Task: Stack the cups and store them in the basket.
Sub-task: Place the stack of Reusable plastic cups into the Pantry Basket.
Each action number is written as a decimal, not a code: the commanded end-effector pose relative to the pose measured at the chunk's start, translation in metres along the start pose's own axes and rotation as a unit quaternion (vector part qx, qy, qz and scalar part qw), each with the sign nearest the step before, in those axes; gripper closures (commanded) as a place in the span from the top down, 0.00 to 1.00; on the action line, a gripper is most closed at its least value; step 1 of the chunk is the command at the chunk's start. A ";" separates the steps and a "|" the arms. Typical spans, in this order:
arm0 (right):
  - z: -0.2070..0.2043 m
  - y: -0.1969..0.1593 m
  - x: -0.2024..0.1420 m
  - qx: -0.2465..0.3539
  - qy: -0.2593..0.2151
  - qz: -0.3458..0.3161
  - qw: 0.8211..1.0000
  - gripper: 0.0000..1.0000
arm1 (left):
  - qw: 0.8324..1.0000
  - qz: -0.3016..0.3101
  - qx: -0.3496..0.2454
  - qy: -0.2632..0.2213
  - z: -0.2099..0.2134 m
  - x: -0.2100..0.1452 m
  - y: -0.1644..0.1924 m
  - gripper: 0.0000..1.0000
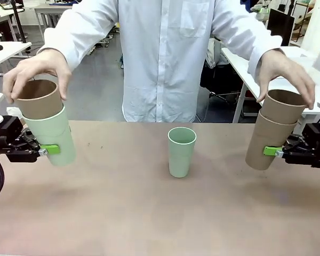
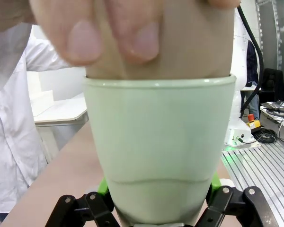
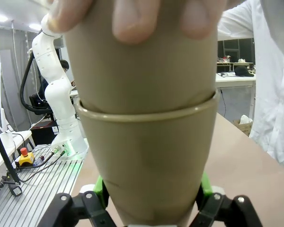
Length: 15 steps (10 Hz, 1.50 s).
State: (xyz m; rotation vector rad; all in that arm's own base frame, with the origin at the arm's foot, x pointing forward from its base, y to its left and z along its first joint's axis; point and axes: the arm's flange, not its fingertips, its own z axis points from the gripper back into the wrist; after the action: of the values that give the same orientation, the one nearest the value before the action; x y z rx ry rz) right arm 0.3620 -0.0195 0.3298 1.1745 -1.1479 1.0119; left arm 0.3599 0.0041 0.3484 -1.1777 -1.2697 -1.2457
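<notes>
Desk (image 1: 149, 213): mint cup (image 1: 181, 152) upright at centre. Left end effector (image 1: 49, 150) clamped on second mint cup (image 1: 56, 136), a hand (image 1: 37, 66) holding a brown cup (image 1: 38, 98) nested inside. Right end effector (image 1: 272, 151) clamped on lower brown cup (image 1: 262, 143), other hand (image 1: 285, 72) on upper brown cup (image 1: 282, 105).

Grey floor (image 1: 98, 85); white desks (image 1: 8, 50) behind, both sides; brown tabletop (image 1: 149, 218) foreground.

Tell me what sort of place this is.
Probably a robotics lab: a slotted aluminium bench carries a red stop button, and white desks stand behind the person.
</notes>
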 end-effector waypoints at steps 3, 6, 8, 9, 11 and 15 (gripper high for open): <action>-0.004 -0.002 0.003 -0.008 -0.006 0.004 1.000 0.86 | 1.000 -0.002 -0.001 -0.001 0.000 0.003 -0.001 0.85; -0.004 -0.002 0.003 -0.008 -0.006 0.004 1.000 0.86 | 1.000 -0.002 -0.001 -0.001 0.000 0.003 -0.001 0.85; -0.004 -0.002 0.003 -0.008 -0.006 0.004 1.000 0.86 | 1.000 -0.002 -0.001 -0.001 0.000 0.003 -0.001 0.85; -0.004 -0.002 0.003 -0.008 -0.006 0.004 1.000 0.86 | 1.000 -0.002 -0.001 -0.001 0.000 0.003 -0.001 0.85; -0.004 -0.002 0.003 -0.008 -0.006 0.004 1.000 0.86 | 1.000 -0.002 -0.001 -0.001 0.000 0.003 -0.001 0.85; -0.004 -0.002 0.003 -0.008 -0.006 0.004 1.000 0.86 | 1.000 -0.002 -0.001 -0.001 0.000 0.003 -0.001 0.85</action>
State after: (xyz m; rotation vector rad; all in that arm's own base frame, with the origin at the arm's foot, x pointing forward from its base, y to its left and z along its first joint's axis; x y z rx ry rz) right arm 0.3620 -0.0196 0.3297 1.1739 -1.1477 1.0118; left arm 0.3599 0.0041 0.3483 -1.1777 -1.2696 -1.2457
